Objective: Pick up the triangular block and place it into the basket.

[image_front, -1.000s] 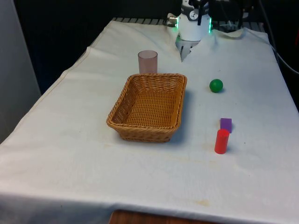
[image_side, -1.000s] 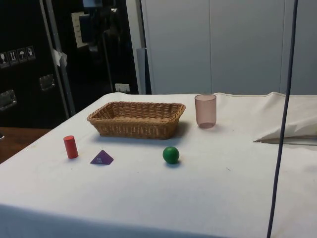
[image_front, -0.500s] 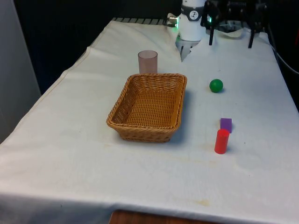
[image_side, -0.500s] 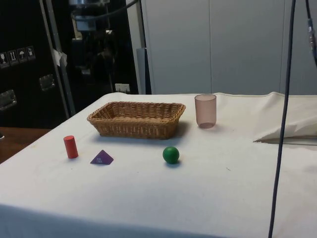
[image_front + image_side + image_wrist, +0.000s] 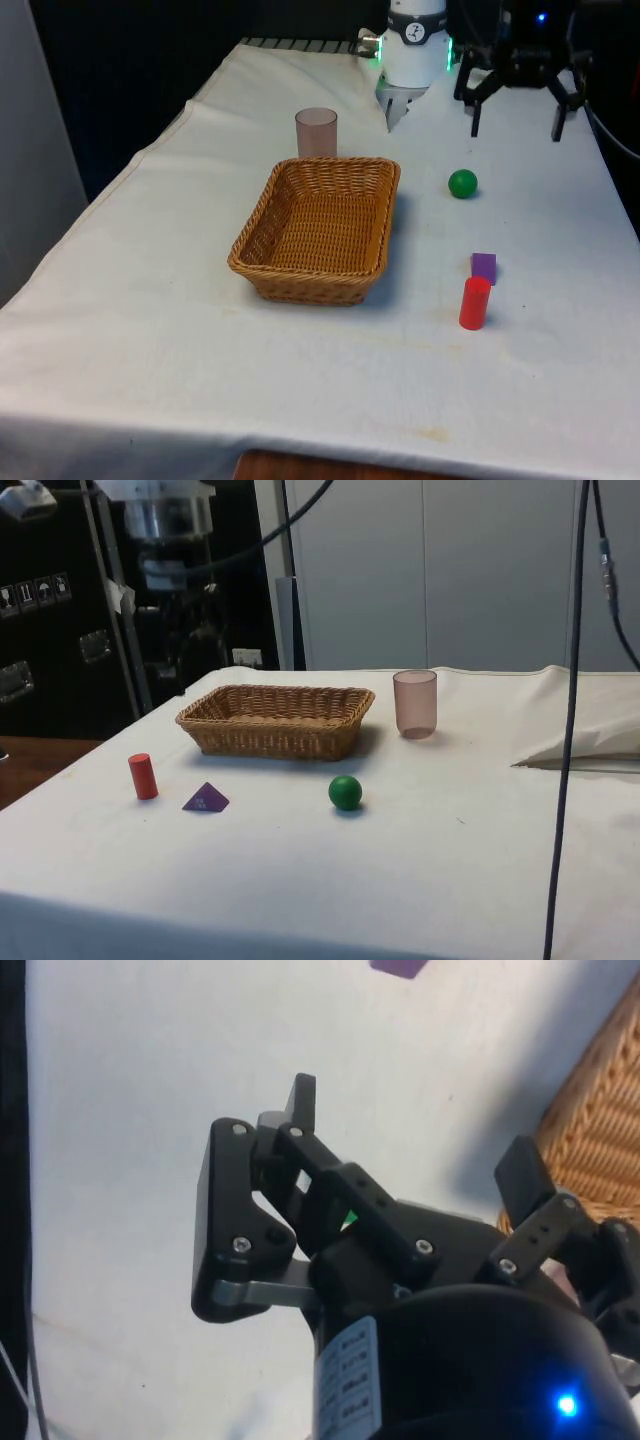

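While hovering high over the cloth's far end with fingers spread wide, gripper (image 5: 515, 100) is sitting well apart from block (image 5: 484, 266), which is lying nearer the camera than ball (image 5: 462, 183), beside cylinder (image 5: 474, 302), on the front view's right of basket (image 5: 383, 210).

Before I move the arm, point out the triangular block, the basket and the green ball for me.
Triangular block (image 5: 205, 799), side view, on its purple sloping face.
Basket (image 5: 272, 286), front view, on the near woven wall.
Green ball (image 5: 462, 183), front view, on the middle of the ball.
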`<state>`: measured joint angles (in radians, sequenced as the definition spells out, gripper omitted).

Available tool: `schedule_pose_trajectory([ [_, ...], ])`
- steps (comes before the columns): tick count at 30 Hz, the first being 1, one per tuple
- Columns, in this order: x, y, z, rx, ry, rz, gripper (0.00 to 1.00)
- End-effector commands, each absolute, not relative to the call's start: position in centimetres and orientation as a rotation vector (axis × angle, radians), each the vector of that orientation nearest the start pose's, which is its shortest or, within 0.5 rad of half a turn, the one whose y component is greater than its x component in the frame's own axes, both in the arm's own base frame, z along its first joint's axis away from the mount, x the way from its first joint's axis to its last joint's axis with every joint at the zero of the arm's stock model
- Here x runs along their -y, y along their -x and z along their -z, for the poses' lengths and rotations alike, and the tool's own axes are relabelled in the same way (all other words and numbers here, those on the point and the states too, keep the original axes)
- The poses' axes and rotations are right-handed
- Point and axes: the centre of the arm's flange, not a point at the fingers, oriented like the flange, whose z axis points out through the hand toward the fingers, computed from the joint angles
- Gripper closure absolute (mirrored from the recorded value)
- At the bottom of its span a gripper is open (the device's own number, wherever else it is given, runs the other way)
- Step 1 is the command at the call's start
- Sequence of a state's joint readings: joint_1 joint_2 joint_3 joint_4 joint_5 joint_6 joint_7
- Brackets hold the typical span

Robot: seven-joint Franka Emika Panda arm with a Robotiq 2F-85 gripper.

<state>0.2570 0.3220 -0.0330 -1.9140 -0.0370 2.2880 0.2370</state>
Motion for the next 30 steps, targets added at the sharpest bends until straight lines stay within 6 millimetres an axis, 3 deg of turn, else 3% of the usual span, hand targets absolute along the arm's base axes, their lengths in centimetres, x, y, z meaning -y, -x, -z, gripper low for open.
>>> schedule_pose_trajectory([
  [1, -14.5, -61.2, -32.6, 0.038, 3.167, 0.103, 0.00],
  [7, -15.1, -61.6, -31.2, 0.059, 3.164, 0.109, 0.00],
  [11, -15.5, -62.5, -29.1, 0.091, 3.163, 0.125, 0.00],
  [22, -13.7, -62.7, -26.4, 0.091, 3.171, 0.111, 0.00],
  [30, -13.7, -63.1, -24.8, 0.077, 3.172, 0.128, 0.00],
])
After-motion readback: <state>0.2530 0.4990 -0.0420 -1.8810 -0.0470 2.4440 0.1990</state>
